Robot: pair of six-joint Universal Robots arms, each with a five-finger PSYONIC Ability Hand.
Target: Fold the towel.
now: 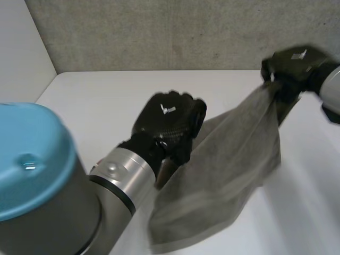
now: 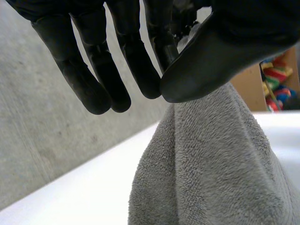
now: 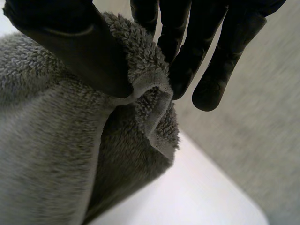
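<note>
A grey towel [image 1: 234, 170] is held up over the white table [image 1: 106, 95].
The right hand [image 1: 292, 64] pinches one corner; the left hand [image 1: 170, 122] seems to pinch another part, thumb against fingers.

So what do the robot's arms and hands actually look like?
The left arm is a thick silver-grey tube with a black ring at the wrist and a rounded light-blue cap at its joint. The left hand and right hand are matt black and glove-like, with long rounded fingers, a broad thumb and a small white mark on the back.
</note>
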